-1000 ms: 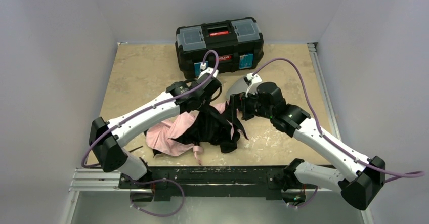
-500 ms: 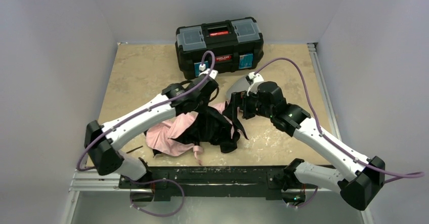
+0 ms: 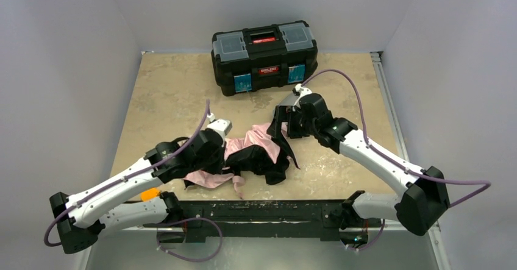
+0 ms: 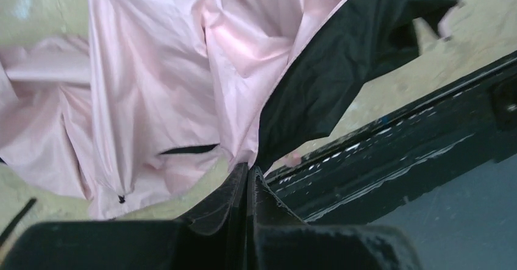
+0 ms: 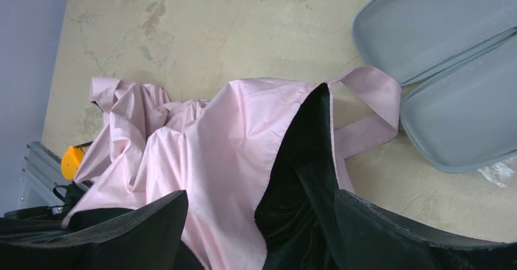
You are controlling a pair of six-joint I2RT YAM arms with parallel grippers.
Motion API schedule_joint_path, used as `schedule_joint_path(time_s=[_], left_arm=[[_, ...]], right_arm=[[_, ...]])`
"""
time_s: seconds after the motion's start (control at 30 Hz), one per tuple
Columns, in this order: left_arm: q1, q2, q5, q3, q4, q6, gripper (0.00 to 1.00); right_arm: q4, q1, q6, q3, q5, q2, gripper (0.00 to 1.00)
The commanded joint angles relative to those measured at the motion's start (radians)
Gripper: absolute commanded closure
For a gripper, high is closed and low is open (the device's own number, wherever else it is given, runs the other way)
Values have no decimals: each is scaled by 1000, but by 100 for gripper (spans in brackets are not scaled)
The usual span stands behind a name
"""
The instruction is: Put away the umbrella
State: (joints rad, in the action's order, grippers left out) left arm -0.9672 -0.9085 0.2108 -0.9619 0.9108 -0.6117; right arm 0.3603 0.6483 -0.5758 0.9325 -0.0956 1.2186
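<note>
The umbrella (image 3: pixel 256 154) was seen lying crumpled on the table (image 3: pixel 164 87), between the 2 arms and near a black toolbox (image 3: pixel 264 53). The left gripper (image 4: pixel 248 169) had its jaws pressed together, pinching a fold of the umbrella's fabric. The right gripper (image 5: pixel 262 233) was held over the umbrella's other end with jaws spread wide, beside a grey case (image 5: pixel 439 69)

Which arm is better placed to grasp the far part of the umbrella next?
Right. The right gripper is open over the umbrella, beside the grey case. The left gripper is shut on the umbrella's near edge, so it is busy.
</note>
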Motion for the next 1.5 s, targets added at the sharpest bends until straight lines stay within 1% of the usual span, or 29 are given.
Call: schedule_joint_path(time_s=[0.0,0.03,0.07,0.1,0.17,0.2,0.27,0.4,0.53,0.6,0.7,0.83,0.9,1.0,1.07,1.1,1.17,1.2,1.27,1.3,1.37,1.4,1.43,1.47], left_arm=[[-11,27,-27,147,10,-136,100],[-11,23,-8,170,11,-163,100],[-11,11,22,180,21,-199,100],[-11,-9,50,187,38,-237,100],[-10,-61,91,192,46,-297,100],[-10,-92,99,196,37,-315,100],[-9,-162,109,206,0,-343,100],[18,-295,116,206,-76,-342,100],[108,-428,81,191,-157,-284,100],[142,-476,65,175,-198,-232,100],[165,-536,72,137,-250,-142,100],[182,-644,76,41,-263,-21,100],[184,-681,70,3,-292,39,100],[196,-734,46,-39,-344,113,100],[208,-758,11,-71,-371,159,100],[210,-765,7,-84,-369,187,100],[212,-763,46,-114,-313,200,100],[212,-750,67,-119,-289,204,100],[213,-702,102,-112,-243,205,100],[212,-678,113,-107,-219,206,100],[212,-628,128,-112,-165,201,100],[212,-607,136,-120,-135,197,97],[212,-582,140,-127,-109,191,94],[212,-558,146,-139,-83,183,87]], right_arm=[[-112,-3,35,76,-62,46,13],[-105,-3,42,84,-58,65,18],[-94,-3,50,89,-55,82,25],[-89,-3,57,84,-50,99,34],[-93,-3,61,54,-55,131,47],[-98,-3,64,31,-70,143,52],[-118,-3,61,-35,-98,160,58],[-173,-3,53,-134,-122,178,64],[-257,-3,38,-210,-185,210,72],[-308,-3,29,-244,-222,235,75],[-369,-2,10,-294,-260,274,79],[-466,25,-47,-341,-310,307,81],[-512,65,-86,-342,-316,326,81],[-600,127,-166,-290,-339,375,82],[-655,159,-203,-232,-365,407,81],[-655,166,-209,-195,-373,415,81],[-595,168,-200,-140,-358,395,79],[-542,168,-190,-123,-327,371,75],[-388,168,-161,-94,-252,292,59],[-315,168,-144,-80,-214,258,48],[-194,168,-125,-58,-154,193,31],[-147,168,-115,-49,-133,159,25],[-104,168,-110,-42,-115,125,21],[-67,168,-109,-37,-101,91,18]])
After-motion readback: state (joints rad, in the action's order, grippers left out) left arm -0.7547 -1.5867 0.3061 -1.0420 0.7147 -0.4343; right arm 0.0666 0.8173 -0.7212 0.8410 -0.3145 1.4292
